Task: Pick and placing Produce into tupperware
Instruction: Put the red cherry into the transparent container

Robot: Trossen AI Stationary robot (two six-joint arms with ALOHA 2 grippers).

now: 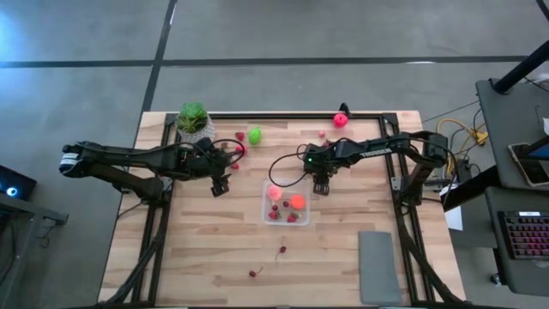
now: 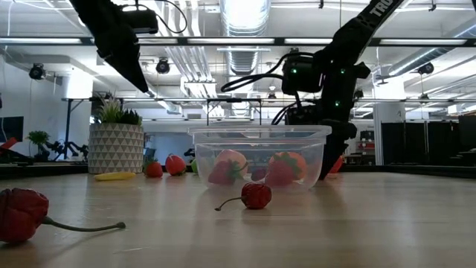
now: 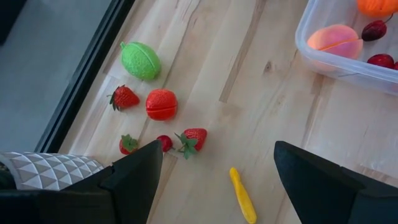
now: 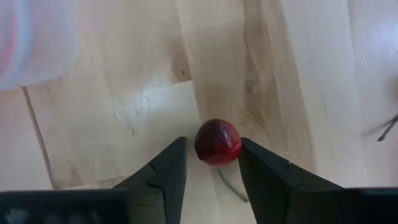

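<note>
The clear tupperware (image 1: 286, 203) sits mid-table with several red, pink and orange fruits inside. My right gripper (image 4: 213, 155) is down at the table just behind the tupperware's far right corner (image 1: 322, 184). It is open only narrowly, with a dark red cherry (image 4: 217, 142) lying between the fingers; one finger is at the cherry's side, and a thin strip of wood shows at the other. My left gripper (image 3: 217, 180) hovers open, left of the tupperware (image 1: 220, 184), over strawberries (image 3: 194, 138), a red ball (image 3: 161, 104) and a lime-green piece (image 3: 140, 60). My right gripper points down with its fingers on either side of the cherry (image 4: 217, 142), which lies on the wood with its stem (image 4: 230, 186) trailing. One finger (image 4: 252, 162) looks to be against the cherry's side. Whether the other touches it, I cannot tell.
A potted plant (image 1: 193, 120) stands at the far left corner, and a pink ball (image 1: 341, 119) lies by the far edge. Two loose cherries (image 1: 281, 250) (image 1: 254, 273) rest near the front. A grey pad (image 1: 379, 266) lies front right. A yellow piece (image 3: 242, 196) lies under my left gripper.
</note>
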